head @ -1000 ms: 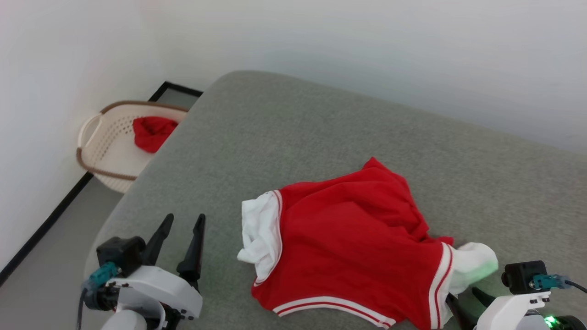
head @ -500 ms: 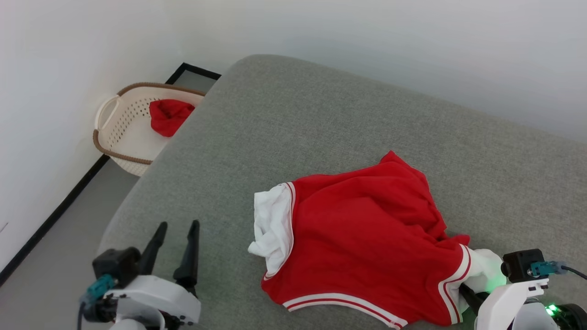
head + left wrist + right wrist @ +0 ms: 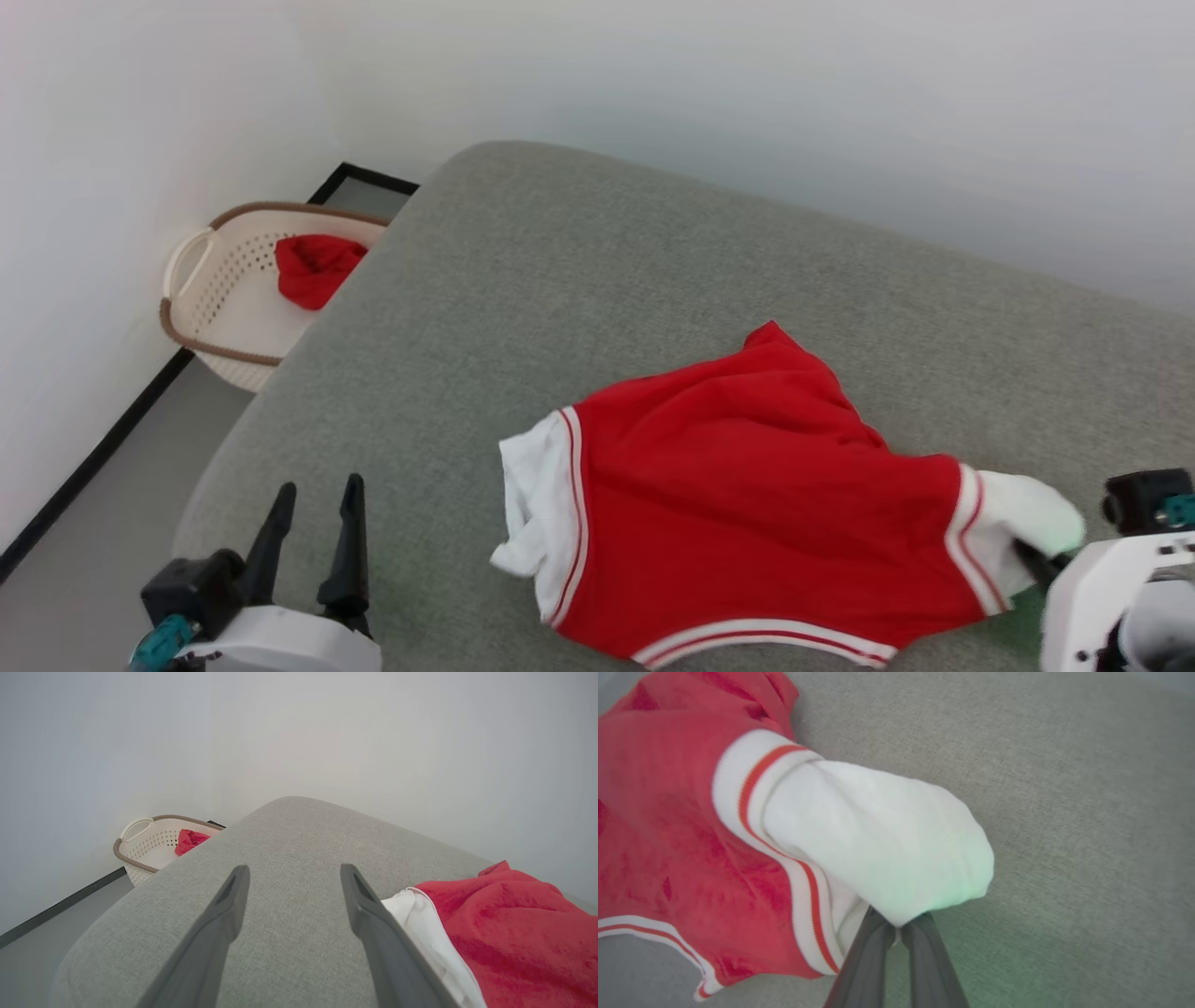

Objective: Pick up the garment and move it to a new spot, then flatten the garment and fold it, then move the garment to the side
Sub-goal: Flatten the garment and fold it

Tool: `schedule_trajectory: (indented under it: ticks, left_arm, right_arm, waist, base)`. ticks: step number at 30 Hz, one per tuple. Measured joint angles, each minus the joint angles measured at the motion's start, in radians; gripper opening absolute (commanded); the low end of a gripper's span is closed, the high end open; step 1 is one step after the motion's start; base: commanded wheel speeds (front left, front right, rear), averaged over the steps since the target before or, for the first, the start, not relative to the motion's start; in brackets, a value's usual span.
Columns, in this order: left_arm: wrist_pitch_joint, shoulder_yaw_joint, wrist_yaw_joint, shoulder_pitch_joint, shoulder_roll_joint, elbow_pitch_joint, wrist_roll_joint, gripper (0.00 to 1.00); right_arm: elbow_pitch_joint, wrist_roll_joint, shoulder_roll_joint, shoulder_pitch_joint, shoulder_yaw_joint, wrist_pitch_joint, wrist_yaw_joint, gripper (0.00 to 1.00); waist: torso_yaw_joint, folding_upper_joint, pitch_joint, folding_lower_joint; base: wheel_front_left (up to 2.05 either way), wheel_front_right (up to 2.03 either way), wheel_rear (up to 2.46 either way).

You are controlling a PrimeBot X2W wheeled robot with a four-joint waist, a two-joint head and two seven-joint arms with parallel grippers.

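The garment is laid on the grey cushion, toward 4 o'clock in the head view; its white sleeve at 3 o'clock is pinched by the right gripper, fingers pressed together on the cloth; the left gripper is seen spread and empty at 7 o'clock, apart from the garment; a basket holding a red cloth is seen at 10 o'clock.

Broad grey upholstered surface, finely woven, with a rounded far-left corner. Lying directly on it, toward the near right: garment, red body spread fairly flat, one white sleeve at its left end, another at its right. Left of it, lower down, grey floor bearing a pale basket by the wall.
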Motion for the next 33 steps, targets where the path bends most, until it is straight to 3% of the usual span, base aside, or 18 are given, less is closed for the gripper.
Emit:
schedule_trajectory:
  ticks: [16,23,25,26,27,28,33]
  left_arm:
    - [0.000,0.087,-0.030,0.053,-0.047,-0.040,0.061,1.00]
    - [-0.001,0.096,-0.037,0.055,-0.057,-0.045,0.081,1.00]
    - [0.000,0.096,-0.038,0.055,-0.061,-0.045,0.085,1.00]
    - [0.000,0.097,-0.039,0.055,-0.062,-0.046,0.086,1.00]
    - [-0.001,0.094,-0.039,0.055,-0.062,-0.045,0.088,1.00]
    - [-0.001,0.093,-0.042,0.054,-0.062,-0.045,0.091,1.00]
    - [0.000,0.081,-0.046,0.052,-0.051,-0.046,0.096,1.00]
  right_arm:
    - [-0.037,-0.093,-0.111,0.022,-0.222,0.122,0.000,0.00]
    - [-0.001,-0.124,-0.079,0.060,-0.317,0.117,0.000,0.00]
    - [0.020,-0.126,-0.063,0.062,-0.320,0.090,0.000,0.32]
    - [0.030,-0.131,-0.058,0.061,-0.317,0.077,0.000,0.32]
    - [0.042,-0.133,-0.055,0.060,-0.316,0.068,0.000,0.86]
    - [0.052,-0.134,-0.053,0.059,-0.313,0.059,0.000,1.00]
    - [0.062,-0.135,-0.040,0.027,-0.295,0.042,0.000,1.00]
  waist:
    - [-0.105,0.0000,-0.017,0.0000]
    - [-0.142,0.0000,-0.004,0.0000]
    - [-0.149,0.0000,0.002,0.0000]
    - [-0.153,0.0000,0.004,0.0000]
    - [-0.157,0.0000,0.006,0.0000]
    - [-0.161,0.0001,0.007,0.0000]
    - [-0.183,0.0000,0.006,0.0000]
  base:
    - [0.00,0.00,0.00]
    - [0.00,0.00,0.00]
    - [0.00,0.00,0.00]
    - [0.00,0.00,0.00]
    - [0.00,0.00,0.00]
    - [0.00,0.00,0.00]
    - [0.00,0.00,0.00]
